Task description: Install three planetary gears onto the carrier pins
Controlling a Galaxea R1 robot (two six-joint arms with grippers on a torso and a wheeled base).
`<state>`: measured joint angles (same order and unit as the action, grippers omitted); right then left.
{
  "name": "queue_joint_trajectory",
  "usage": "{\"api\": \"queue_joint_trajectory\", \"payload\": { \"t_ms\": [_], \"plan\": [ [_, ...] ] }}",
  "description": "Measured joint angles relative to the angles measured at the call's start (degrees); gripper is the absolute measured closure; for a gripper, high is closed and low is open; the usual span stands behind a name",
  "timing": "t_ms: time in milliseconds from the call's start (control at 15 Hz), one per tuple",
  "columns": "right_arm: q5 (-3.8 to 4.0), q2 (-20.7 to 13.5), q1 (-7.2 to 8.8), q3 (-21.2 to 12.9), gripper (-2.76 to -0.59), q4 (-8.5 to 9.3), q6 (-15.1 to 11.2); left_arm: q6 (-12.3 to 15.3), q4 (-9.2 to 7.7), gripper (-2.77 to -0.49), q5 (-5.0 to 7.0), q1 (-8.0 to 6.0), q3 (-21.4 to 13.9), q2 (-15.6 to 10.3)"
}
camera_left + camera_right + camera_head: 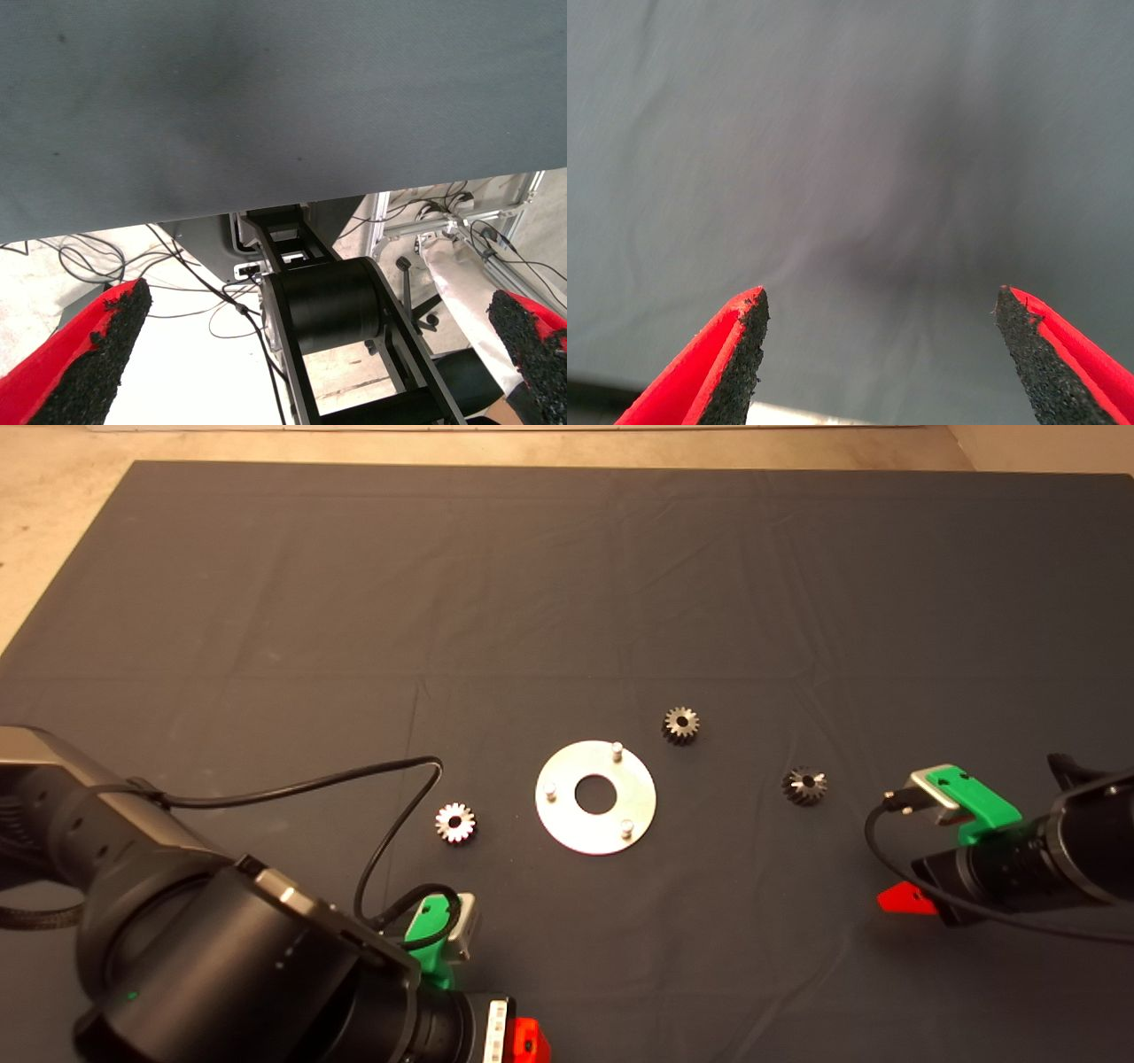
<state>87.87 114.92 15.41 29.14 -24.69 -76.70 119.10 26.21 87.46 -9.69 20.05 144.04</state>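
Note:
The flat silver disc [595,828] with a large centre hole lies in the middle of the mat. Its three carrier pins [617,749] stand bare. Three planetary gears lie loose on the mat: a silvery one [455,823] left of the disc, a dark one [680,725] just beyond it, and another dark one [804,786] to its right. My left gripper [528,1042] sits at the mat's near edge, open and empty [319,305]. My right gripper [904,899] hovers right of the gears, open over bare mat [880,301].
Black cables [390,779] loop from the left arm over the mat near the silvery gear. The left wrist view looks past the mat's edge [266,208] at floor cables and a black frame [328,310].

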Motion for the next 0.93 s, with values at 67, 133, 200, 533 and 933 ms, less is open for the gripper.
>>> {"api": "queue_joint_trajectory", "payload": {
  "t_ms": [67, 133, 200, 533, 933],
  "plan": [
    [0.0, 0.2, 0.0, 1.0, -1.89, 0.0, 0.1, 0.0, 0.0, -2.77, 0.03, 0.0, 0.0, 0.0],
    [-0.05, 0.3, 0.0, 2.0, -1.89, -0.04, 0.2, 0.0, -0.01, -2.77, 0.02, 0.0, 0.0, 0.1],
    [-0.06, 0.4, 0.0, 2.9, -1.89, -0.04, 0.3, 0.0, 0.0, -2.77, 0.02, 0.0, 0.0, 0.1],
    [0.06, 4.4, -0.01, 10.0, -1.89, -0.11, 3.7, 0.0, 0.0, -2.77, 0.03, 0.0, 0.0, 0.3],
    [-4.18, 8.6, -0.2, 12.2, -1.89, -0.06, 4.4, 0.0, 0.0, -2.77, 0.02, 0.38, 0.0, 0.3]
  ]
}}
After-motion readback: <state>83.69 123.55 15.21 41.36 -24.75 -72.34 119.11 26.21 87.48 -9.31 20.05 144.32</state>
